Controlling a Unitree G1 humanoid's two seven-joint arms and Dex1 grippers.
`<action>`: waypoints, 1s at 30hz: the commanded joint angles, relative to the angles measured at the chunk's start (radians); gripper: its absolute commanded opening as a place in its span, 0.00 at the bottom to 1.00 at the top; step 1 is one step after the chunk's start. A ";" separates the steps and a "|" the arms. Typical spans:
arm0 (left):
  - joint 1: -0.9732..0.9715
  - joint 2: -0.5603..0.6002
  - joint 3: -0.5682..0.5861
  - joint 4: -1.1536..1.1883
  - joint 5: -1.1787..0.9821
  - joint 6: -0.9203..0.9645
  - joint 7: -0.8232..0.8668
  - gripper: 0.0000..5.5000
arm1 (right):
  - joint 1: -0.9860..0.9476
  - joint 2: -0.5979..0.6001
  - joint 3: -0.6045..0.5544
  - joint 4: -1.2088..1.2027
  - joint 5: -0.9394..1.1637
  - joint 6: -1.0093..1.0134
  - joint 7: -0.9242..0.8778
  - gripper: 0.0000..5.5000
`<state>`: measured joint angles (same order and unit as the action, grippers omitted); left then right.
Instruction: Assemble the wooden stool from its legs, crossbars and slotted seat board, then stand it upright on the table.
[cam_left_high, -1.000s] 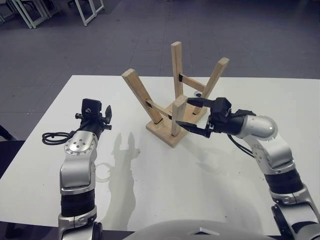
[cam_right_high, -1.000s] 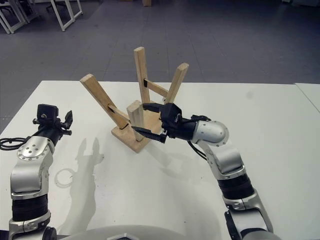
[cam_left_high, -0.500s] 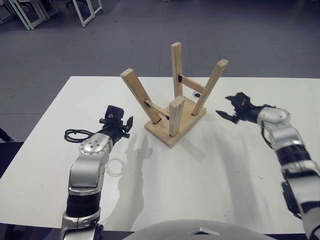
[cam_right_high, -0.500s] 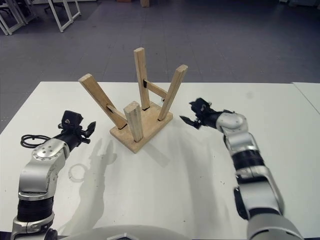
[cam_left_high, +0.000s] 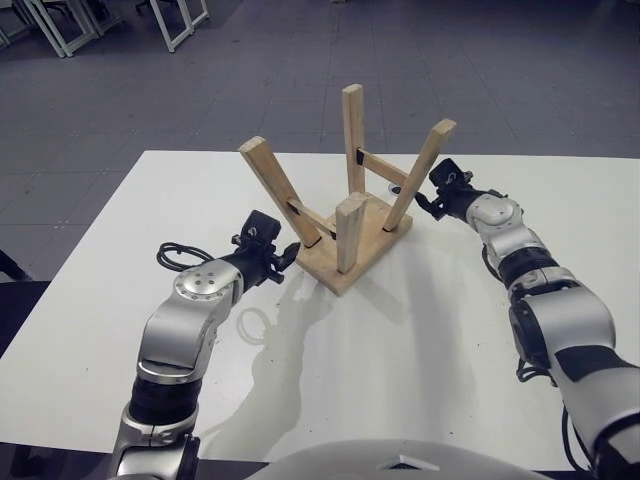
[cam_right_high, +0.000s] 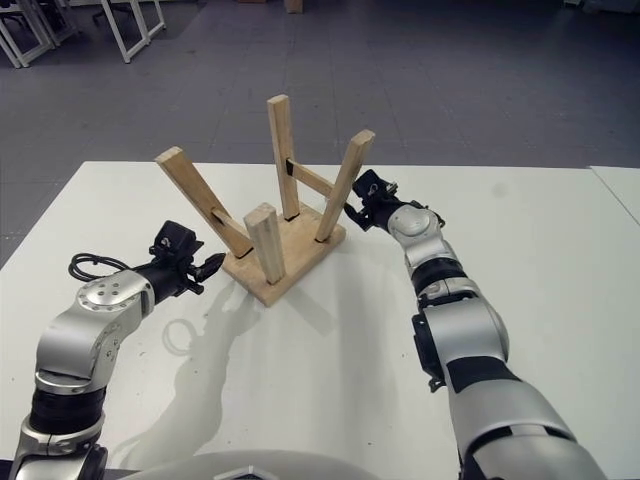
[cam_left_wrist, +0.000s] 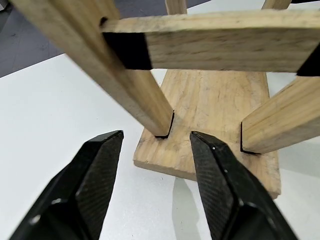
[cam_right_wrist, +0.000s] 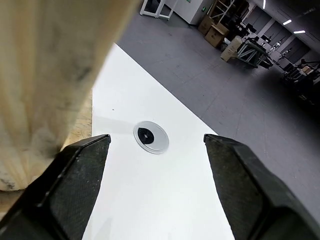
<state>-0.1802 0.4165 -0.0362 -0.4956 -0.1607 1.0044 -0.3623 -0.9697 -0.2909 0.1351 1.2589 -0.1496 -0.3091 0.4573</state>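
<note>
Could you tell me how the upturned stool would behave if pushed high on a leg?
Probably stiff: the stool is solid wood, crossbars slotted into its legs. Pushed that high it may rock or tip before sliding, though the wide seat board lies flat on the table.

Over 1 s the right hand (cam_left_high: 427, 202) left the stool's near leg (cam_left_high: 348, 232), swung out right, then moved in to the right leg (cam_left_high: 420, 172) — fingers apart. The left hand (cam_left_high: 287, 255) came in from the left to the seat board (cam_left_high: 372, 240).

The wooden stool (cam_left_high: 370, 235) is showing pale, matt, grainy timber; the table (cam_left_high: 420, 340) is looking smooth; the left gripper (cam_left_wrist: 156, 139) is showing black, finely textured fingers (cam_left_wrist: 100, 170).
</note>
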 joint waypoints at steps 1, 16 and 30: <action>0.028 0.028 0.013 0.018 0.015 -0.018 0.012 0.45 | 0.047 0.009 0.022 -0.093 0.005 -0.157 0.149 0.63; 0.045 0.111 -0.031 0.231 0.016 -0.197 -0.124 0.45 | 0.589 -0.231 0.089 -1.166 0.252 0.004 0.582 0.63; 0.104 0.162 0.093 0.211 0.014 -0.261 -0.131 0.45 | 0.655 -0.431 -0.055 -1.061 0.259 0.141 0.572 0.63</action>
<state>-0.1147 0.5417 -0.0010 -0.2604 -0.1335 0.7470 -0.4751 -0.3145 -0.7018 0.0995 0.1925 0.0854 -0.2025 1.0225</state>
